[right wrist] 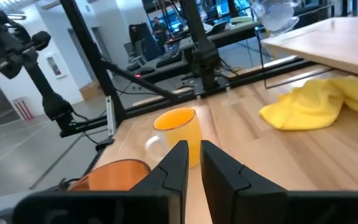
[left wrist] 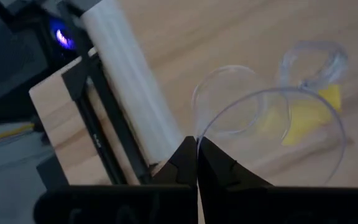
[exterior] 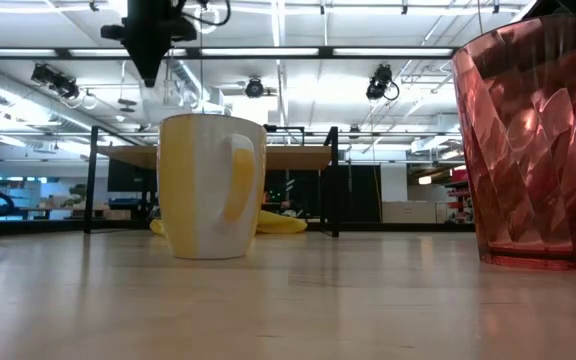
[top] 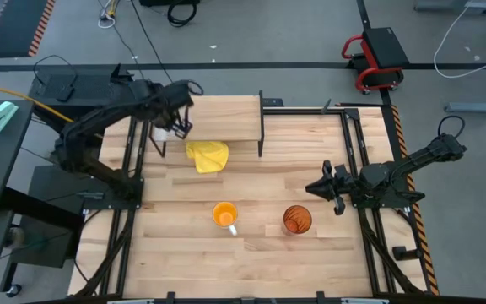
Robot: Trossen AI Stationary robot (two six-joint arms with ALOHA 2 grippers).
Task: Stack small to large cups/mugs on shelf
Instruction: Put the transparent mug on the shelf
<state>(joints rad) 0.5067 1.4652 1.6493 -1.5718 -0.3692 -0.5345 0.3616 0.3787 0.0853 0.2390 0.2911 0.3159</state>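
The left wrist view shows the left gripper [left wrist: 196, 155] pinching the small clear glass's [left wrist: 272, 134] rim above the light-wood shelf's [left wrist: 185, 37] whitish end; right gripper [right wrist: 193, 163] nearly shut, empty.

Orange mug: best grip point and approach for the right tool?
Grip the orange mug by its rim wall, coming from above. It stands upright and open-mouthed, so one finger can go inside and one outside. Its white handle points toward the table's near edge; pinch the rim away from it. The tumbler stands apart.
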